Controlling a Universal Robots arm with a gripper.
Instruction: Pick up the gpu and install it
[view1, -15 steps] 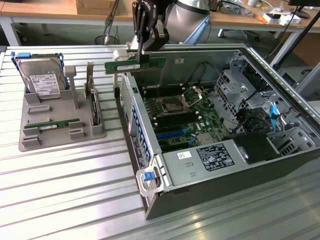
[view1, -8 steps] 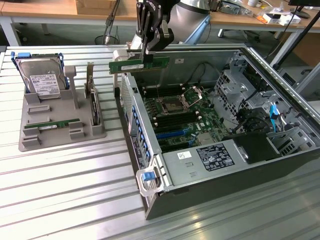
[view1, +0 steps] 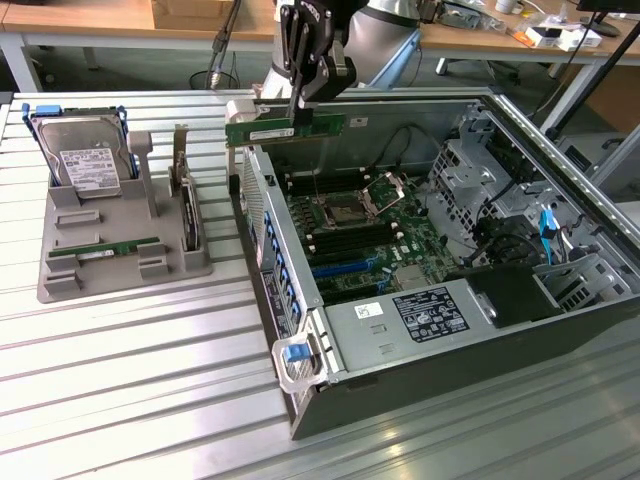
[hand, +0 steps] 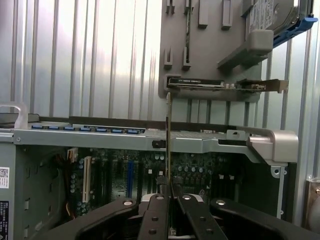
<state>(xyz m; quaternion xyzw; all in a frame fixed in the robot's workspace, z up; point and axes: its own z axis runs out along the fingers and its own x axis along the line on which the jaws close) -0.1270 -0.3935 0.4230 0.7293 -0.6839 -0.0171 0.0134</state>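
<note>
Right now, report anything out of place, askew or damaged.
Nothing stands out. The hand grips the gpu squarely above the open computer case; the hard drive and the bracket card stand upright in the grey holder.

Hard-drive label (view1: 88, 170) and power-supply label (view1: 430, 315) seem unreadable.

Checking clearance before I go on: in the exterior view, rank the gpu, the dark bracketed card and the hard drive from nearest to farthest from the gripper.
1. The gpu, clamped in the gripper itself.
2. The dark card, standing on edge in the grey holder, toward the exterior view's left.
3. The hard drive, upright at the holder's far left end.
</note>
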